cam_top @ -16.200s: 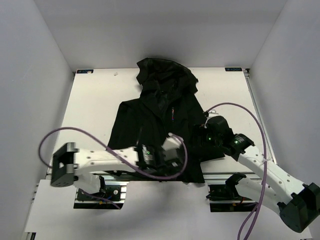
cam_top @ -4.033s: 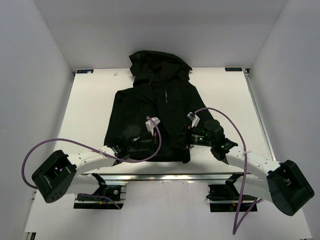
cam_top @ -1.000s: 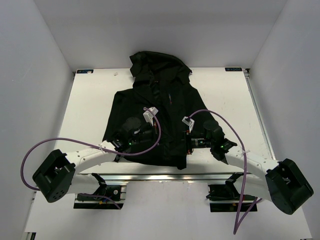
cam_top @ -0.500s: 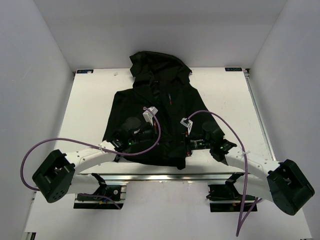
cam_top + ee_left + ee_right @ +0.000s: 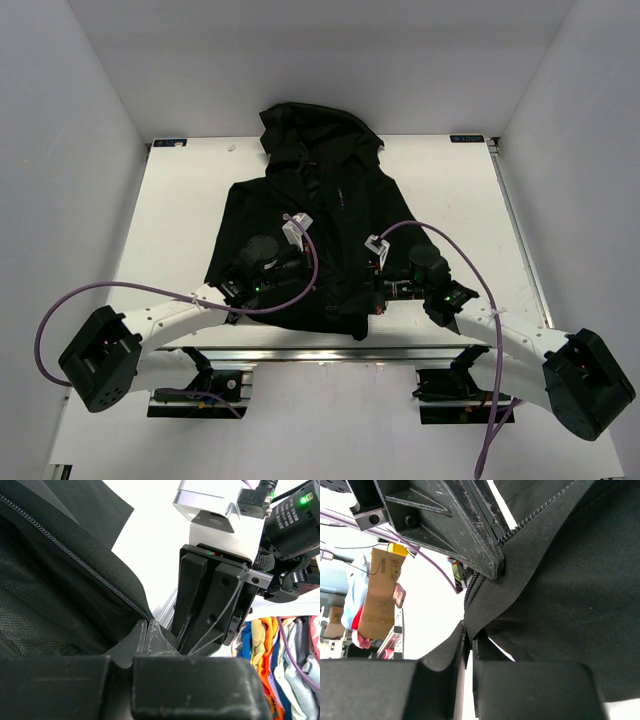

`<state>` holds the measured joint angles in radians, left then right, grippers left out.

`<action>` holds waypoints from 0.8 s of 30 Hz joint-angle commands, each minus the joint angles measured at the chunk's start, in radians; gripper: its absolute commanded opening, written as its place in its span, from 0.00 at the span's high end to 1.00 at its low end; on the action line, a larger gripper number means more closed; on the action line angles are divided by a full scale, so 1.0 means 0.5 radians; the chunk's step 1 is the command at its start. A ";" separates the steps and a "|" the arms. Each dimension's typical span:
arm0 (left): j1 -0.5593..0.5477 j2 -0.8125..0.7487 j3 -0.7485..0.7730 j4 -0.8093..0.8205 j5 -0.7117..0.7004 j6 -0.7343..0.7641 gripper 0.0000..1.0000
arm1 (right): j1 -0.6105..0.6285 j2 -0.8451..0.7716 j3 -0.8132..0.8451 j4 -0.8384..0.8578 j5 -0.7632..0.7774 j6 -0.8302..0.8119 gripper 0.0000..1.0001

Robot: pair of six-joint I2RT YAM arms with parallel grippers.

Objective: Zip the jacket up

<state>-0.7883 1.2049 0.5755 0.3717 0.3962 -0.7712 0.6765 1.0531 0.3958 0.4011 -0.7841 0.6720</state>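
Note:
The black hooded jacket (image 5: 300, 210) lies flat on the white table (image 5: 450, 200), hood at the far side, its front open near the hem. My left gripper (image 5: 322, 283) is at the lower hem. In the left wrist view the left gripper (image 5: 145, 632) is shut on the jacket's edge (image 5: 100, 575), where the zipper teeth (image 5: 75, 555) end. My right gripper (image 5: 368, 290) faces it closely from the right. In the right wrist view the right gripper (image 5: 470, 637) is shut on the other front edge (image 5: 535, 555), beside its zipper teeth (image 5: 475, 587).
White walls stand on three sides of the table. A metal rail (image 5: 300, 352) runs along the near edge. Purple cables (image 5: 150, 290) loop off both arms. Past the table edge lie coloured cloths (image 5: 280, 645) and a cardboard box (image 5: 377, 595).
The right gripper's jaws have closed onto the jacket's front edge. Both arms shifted slightly at the hem; the left gripper closed too.

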 commanded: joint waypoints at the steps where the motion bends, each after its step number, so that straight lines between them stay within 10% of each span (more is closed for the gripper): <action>1: 0.000 -0.106 0.009 -0.047 -0.068 0.066 1.00 | 0.015 -0.066 0.003 -0.038 -0.012 -0.049 0.92; 16: -0.003 -0.081 -0.031 0.070 0.027 0.014 1.00 | 0.012 0.060 0.046 0.232 -0.159 0.083 0.64; 18: 0.000 -0.084 -0.034 0.073 0.027 0.014 1.00 | 0.015 0.063 0.049 0.235 -0.150 0.086 0.86; 24: -0.003 -0.084 -0.040 0.103 0.042 -0.001 1.00 | 0.015 0.075 0.046 0.262 -0.147 0.101 1.00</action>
<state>-0.7891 1.1839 0.5632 0.3798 0.3931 -0.7677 0.6765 1.0882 0.3958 0.4740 -0.8307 0.7174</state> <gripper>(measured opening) 0.009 0.088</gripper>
